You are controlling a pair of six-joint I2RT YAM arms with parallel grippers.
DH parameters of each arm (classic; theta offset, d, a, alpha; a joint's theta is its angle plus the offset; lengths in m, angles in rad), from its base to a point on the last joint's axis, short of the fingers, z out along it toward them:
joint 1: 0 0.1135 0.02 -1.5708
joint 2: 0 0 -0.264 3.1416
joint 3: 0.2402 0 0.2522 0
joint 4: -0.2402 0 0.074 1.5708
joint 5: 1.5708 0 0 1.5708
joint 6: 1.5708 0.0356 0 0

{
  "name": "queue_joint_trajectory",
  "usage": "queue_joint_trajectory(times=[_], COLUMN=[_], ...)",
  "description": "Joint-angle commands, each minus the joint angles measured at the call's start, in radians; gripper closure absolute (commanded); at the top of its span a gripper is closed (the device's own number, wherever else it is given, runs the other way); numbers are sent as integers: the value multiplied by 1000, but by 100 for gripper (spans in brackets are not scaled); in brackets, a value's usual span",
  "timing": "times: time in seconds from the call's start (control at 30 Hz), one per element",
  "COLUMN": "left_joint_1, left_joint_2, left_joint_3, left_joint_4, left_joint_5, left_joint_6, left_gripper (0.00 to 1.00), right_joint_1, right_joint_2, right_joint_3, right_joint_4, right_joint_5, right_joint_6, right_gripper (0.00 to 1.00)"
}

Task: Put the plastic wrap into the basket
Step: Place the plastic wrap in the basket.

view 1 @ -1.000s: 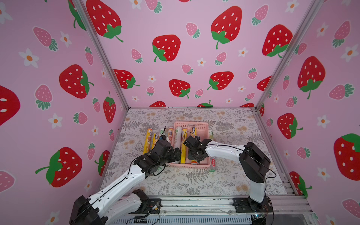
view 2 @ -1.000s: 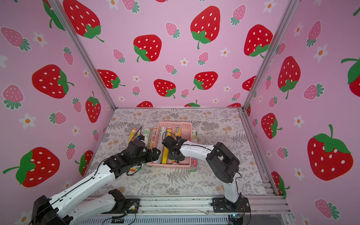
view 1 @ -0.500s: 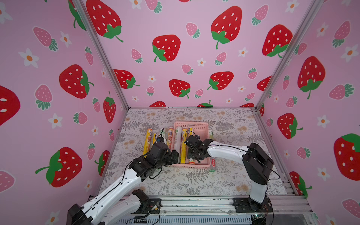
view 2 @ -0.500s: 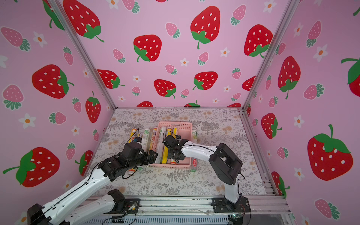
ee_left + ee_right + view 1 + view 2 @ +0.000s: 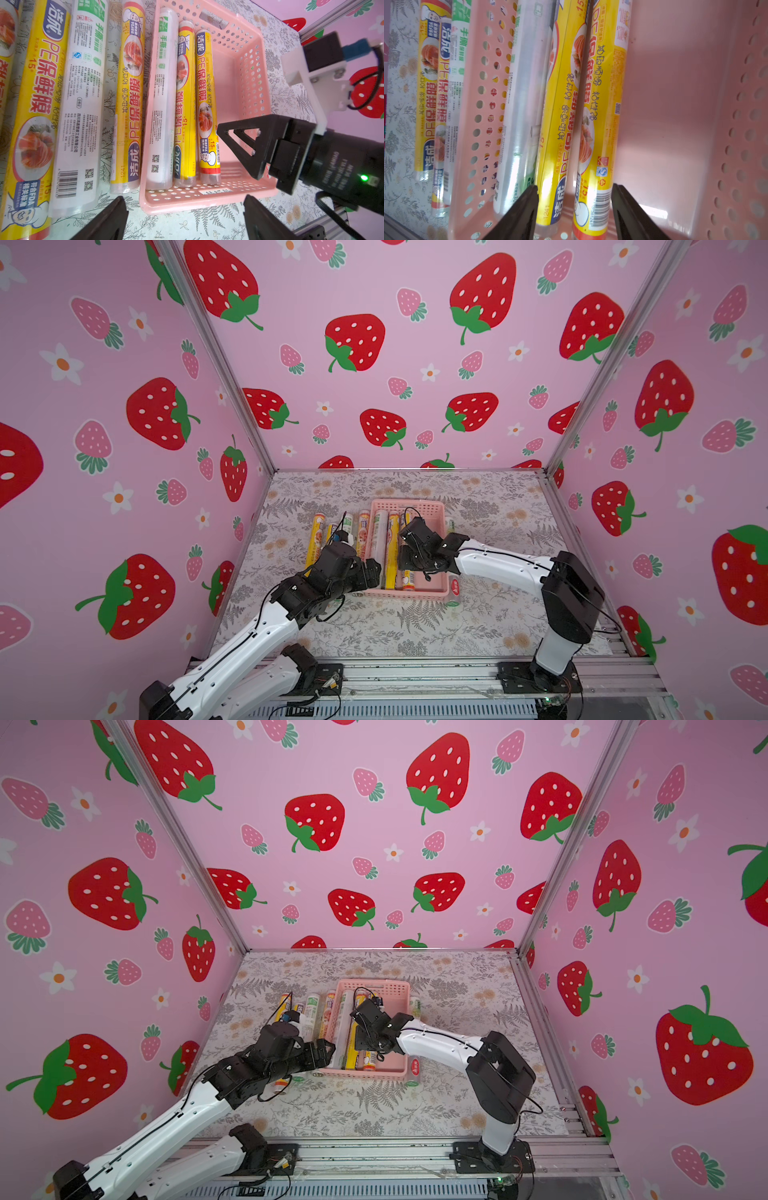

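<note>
Plastic wrap: 3 rolls are lying flat in the basket [image 5: 207,204], packed side by side vs its L wall. The white roll [image 5: 162,104] w/ green label is resting against that wall, then the mid yellow roll [image 5: 185,108], then the last yellow roll [image 5: 205,87]. The R part of the basket floor is showing bare pink.

Outside, on the basket's L, 4 more rolls are lying parallel to it. The near yellow roll [image 5: 129,104] is sitting just beside the wall, then the big white roll [image 5: 81,104], the big yellow roll [image 5: 37,104], and the edge roll [image 5: 6,62], which the frame is cutting off. A stray roll [image 5: 451,525] is lying along the basket's R wall, outside it, mostly hidden under the R arm.

The R gripper [image 5: 575,186] is hanging inside the basket over the near ends of both yellow rolls. Its jaws are standing part-open, clamping nothing.

The L gripper [image 5: 185,197] is hovering by the basket's near-L corner [image 5: 372,572], jaws spread wide, empty.

The basket is sitting mid-table on the floral cloth [image 5: 415,626], long side running away from the robot, w/ strawberry walls [image 5: 374,364] enclosing 3 sides.
</note>
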Motion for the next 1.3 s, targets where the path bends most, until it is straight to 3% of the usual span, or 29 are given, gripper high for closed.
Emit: queue_joint_trajectory(times=[0.0, 0.43, 0.77, 0.97, 1.17, 1.27], left_joint_1=[5, 6, 6, 8, 10, 10], left_joint_2=[-8, 25, 67, 73, 126, 137], left_joint_3=[36, 30, 37, 55, 101, 102], left_joint_4=[-14, -8, 5, -10, -14, -6], left_joint_5=[-15, -12, 4, -26, 0, -15], left_joint_6=[2, -10, -33, -30, -13, -12], left_gripper=[8, 8, 8, 8, 8, 8], right_joint_1=[-24, -23, -24, -23, -43, -95], right_joint_2=[34, 113, 55, -82, -275, -383], right_joint_3=[-23, -38, -60, -61, -69, -170], right_joint_4=[22, 153, 188, 127, -25, -33], right_joint_5=[-11, -103, -111, -71, 99, 162], right_joint_6=[-34, -44, -70, -112, -179, -183], right_gripper=[39, 42, 43, 43, 42, 39])
